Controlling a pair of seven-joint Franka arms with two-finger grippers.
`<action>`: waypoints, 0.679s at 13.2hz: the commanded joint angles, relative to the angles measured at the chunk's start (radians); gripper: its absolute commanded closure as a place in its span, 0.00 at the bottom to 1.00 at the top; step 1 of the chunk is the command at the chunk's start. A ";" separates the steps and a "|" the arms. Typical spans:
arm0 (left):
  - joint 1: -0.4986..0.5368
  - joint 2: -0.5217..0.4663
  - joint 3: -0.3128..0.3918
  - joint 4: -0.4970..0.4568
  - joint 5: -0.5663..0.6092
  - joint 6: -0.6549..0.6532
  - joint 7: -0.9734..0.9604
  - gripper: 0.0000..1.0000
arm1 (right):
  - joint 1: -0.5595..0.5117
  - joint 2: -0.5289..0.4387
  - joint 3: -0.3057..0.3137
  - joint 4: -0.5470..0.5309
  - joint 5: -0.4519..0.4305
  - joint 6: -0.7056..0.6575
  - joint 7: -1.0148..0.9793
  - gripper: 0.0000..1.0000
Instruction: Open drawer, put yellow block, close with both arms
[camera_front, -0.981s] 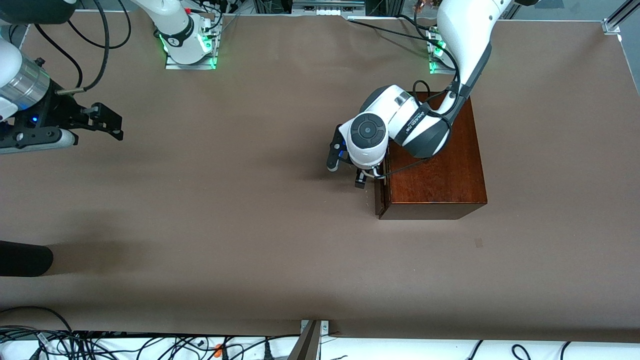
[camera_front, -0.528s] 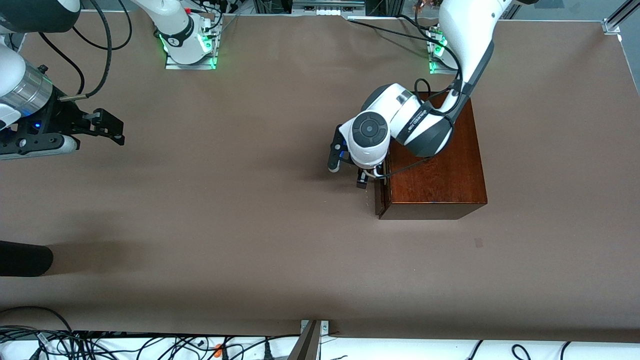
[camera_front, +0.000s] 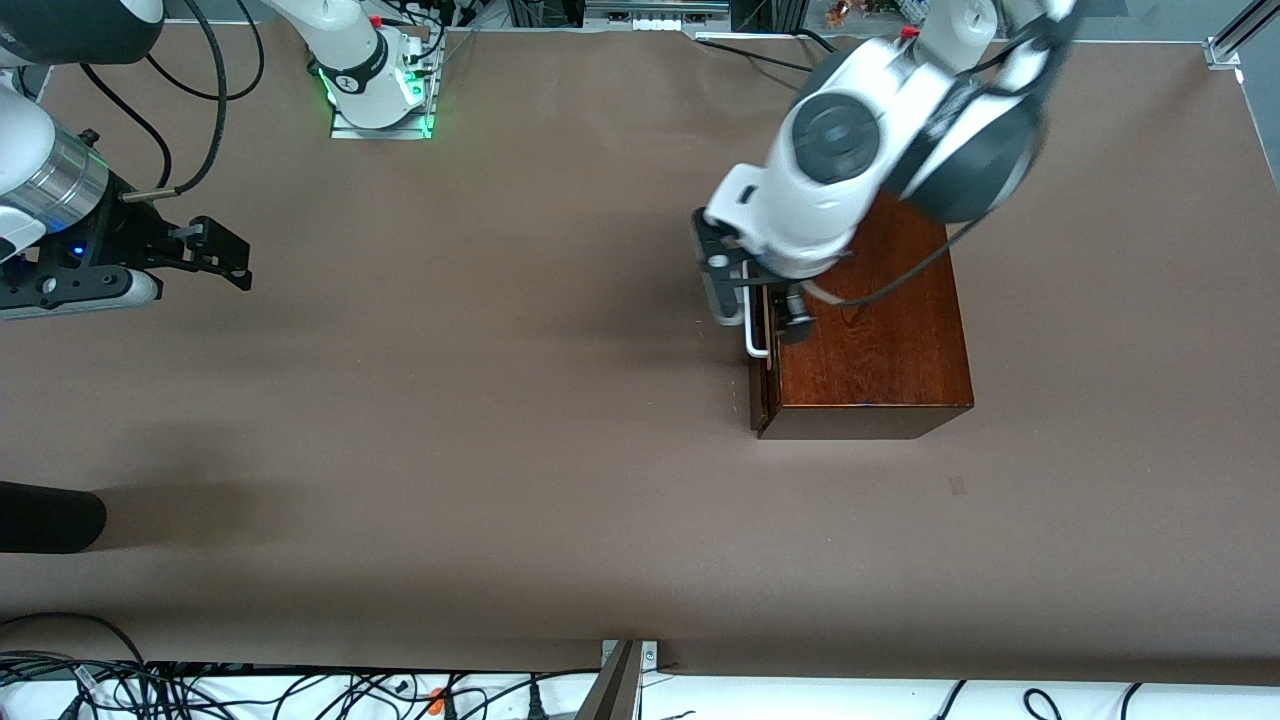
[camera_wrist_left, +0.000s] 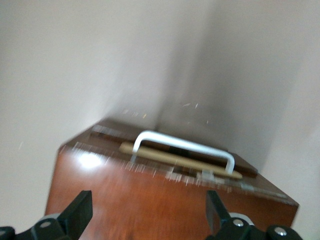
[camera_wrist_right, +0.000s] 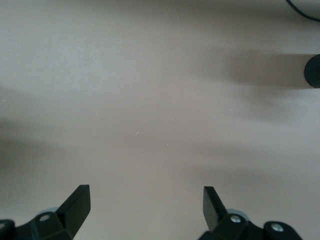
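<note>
Brown table (camera_front: 500, 450) | drawer (camera_front: 759, 385) nearly shut, white handle (camera_front: 755, 335) | left gripper (camera_front: 757, 300) above box (camera_front: 870, 340), jaws open | right gripper (camera_front: 225, 252) waits at 9 o'clock, jaws open

Both arms are glossy white with dark grey joint bands and round grey caps; black cables trail along them. The right arm (camera_front: 45, 190) carries a ribbed silver wrist ring, a blue light and black fingers (camera_wrist_right: 75, 205) with screws
</note>
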 joint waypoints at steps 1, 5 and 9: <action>0.108 0.003 0.000 0.088 -0.021 -0.083 -0.098 0.00 | -0.002 -0.007 0.006 0.001 0.000 0.002 0.018 0.00; 0.160 -0.121 0.109 -0.015 -0.022 -0.085 -0.331 0.00 | -0.002 -0.007 0.004 0.001 0.000 0.002 0.016 0.00; 0.261 -0.271 0.118 -0.205 -0.016 -0.016 -0.707 0.00 | -0.002 -0.007 0.003 0.001 0.000 0.002 0.018 0.00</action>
